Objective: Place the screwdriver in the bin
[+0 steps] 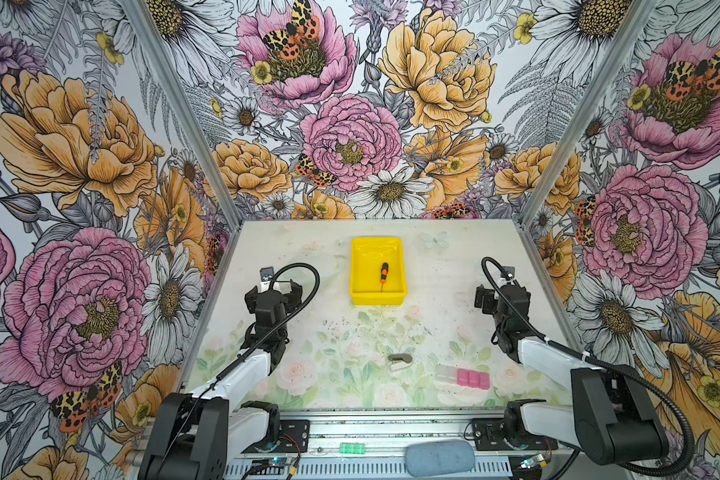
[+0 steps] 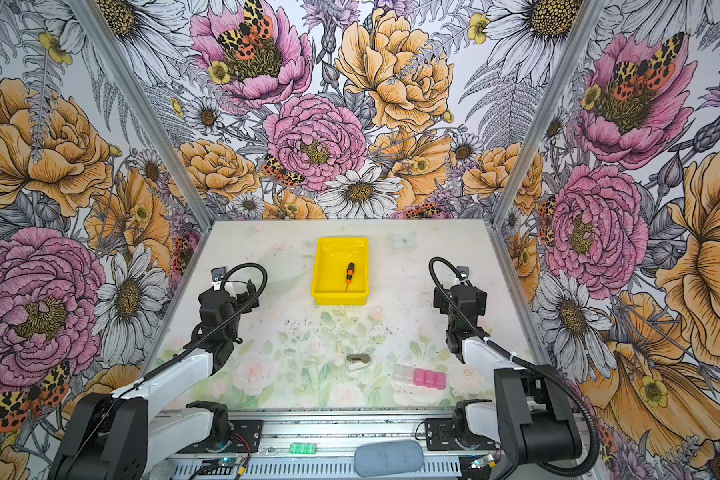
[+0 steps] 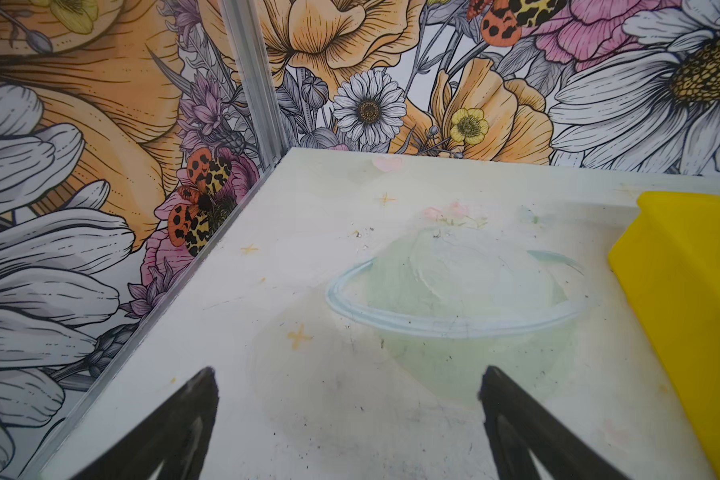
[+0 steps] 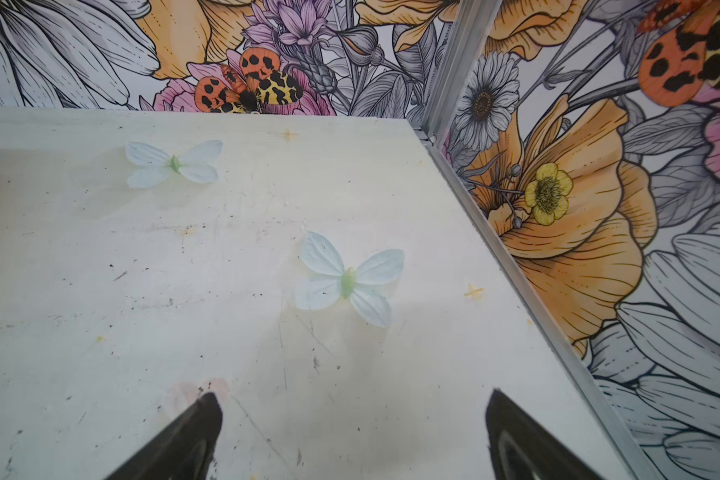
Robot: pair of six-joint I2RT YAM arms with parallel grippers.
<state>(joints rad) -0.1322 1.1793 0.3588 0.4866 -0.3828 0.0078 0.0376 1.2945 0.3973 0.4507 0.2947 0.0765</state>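
So in both top views the screwdriver [image 1: 384, 273] is lying flat inside the yellow bin [image 1: 364, 266], which sits at 12 o'clock on the bench [image 1: 433, 332]. The orange-and-black handle points to about 12 and the thin shaft runs down to 6, its tip close to the bin's near wall. It's a bit toward the 3 o'clock side of the bin floor. The left pincer [image 1: 277, 286] hangs over the bench at roughly 9 o'clock from the bin, and the right pincer [image 1: 500, 291] at roughly 3 o'clock. Both are well apart from the bin. A small metal clip [image 1: 400, 359] lies near 6 o'clock, and a row of pink and clear boxes [image 1: 464, 379] is at about 5 o'clock.

Left wrist view: the two black fingertips [image 3: 202, 386] are spread wide with nothing between them, just scuffed bench and a faded ringed planet print [image 3: 454, 299]. A corner of the bin's outer wall [image 3: 682, 270] shows off to one side, not touching the pincer.

Right wrist view: same deal. The fingertips [image 4: 206, 409] stand wide apart and empty over bare bench, with a pale printed butterfly [image 4: 348, 282] ahead of them.
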